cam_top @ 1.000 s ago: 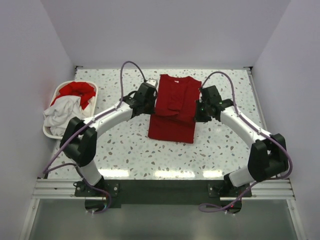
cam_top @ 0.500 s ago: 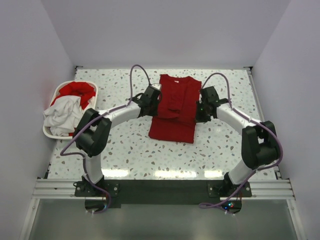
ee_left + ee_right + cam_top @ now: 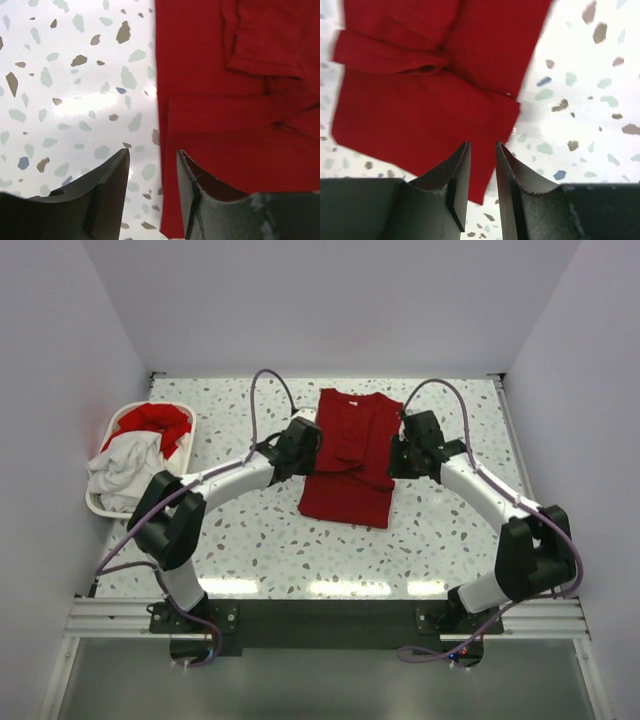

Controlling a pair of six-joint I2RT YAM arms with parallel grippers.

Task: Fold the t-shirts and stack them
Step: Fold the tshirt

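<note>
A deep red t-shirt (image 3: 345, 490) lies in the middle of the table as a narrow strip, its sleeves folded inward. My left gripper (image 3: 312, 445) is at its left edge and my right gripper (image 3: 397, 455) at its right edge. In the left wrist view the left gripper (image 3: 152, 151) is open above the edge of the red t-shirt (image 3: 235, 100), with nothing between the jaws. In the right wrist view the right gripper (image 3: 483, 143) stands narrowly open over the right edge of the red t-shirt (image 3: 420, 115), gripping nothing.
A white laundry basket (image 3: 95, 508) stands at the table's left edge. It holds another red t-shirt (image 3: 150, 420) and a white t-shirt (image 3: 125, 465) that hangs over its rim. The speckled tabletop (image 3: 450, 530) is bare around the folded shirt.
Both grippers have gone from shut to open at the shirt's side edges and have let go of the cloth. The left arm shifted slightly. The shirt lies flat.
</note>
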